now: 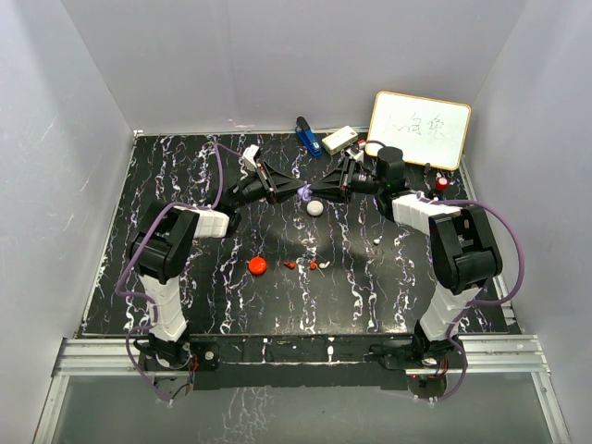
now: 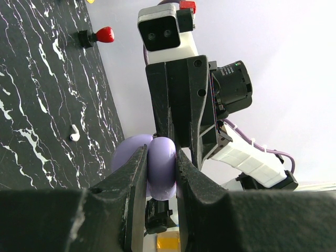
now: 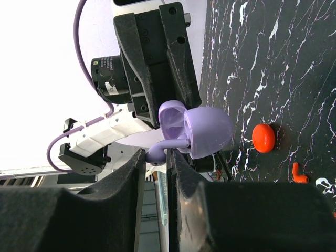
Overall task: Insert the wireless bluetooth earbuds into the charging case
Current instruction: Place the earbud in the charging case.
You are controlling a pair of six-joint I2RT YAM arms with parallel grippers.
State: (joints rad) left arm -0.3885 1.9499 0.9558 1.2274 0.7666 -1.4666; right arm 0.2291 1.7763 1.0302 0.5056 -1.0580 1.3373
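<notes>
- Now the black marbled counter [image 1: 185, 305] is carrying a white round case [image 1: 315, 208] near its middle.
- Just behind the white round case, the left end effector [image 2: 161, 157] is clamping the open purple charging case [image 2: 160, 176], raised off the counter.
- Facing it, the right end effector [image 3: 157, 157] is pinching a purple earbud [image 3: 173, 143] by its head at the purple charging case's mouth.
- Red earbuds [image 1: 314, 265] are lying in front of the white round case.

Diffuse, even light from above; shadows faint. Top view sharp, edges slightly bowed. Right wrist view: wall [image 3: 42, 63] at upper left blown white. Both wrist views soft along bottom.
</notes>
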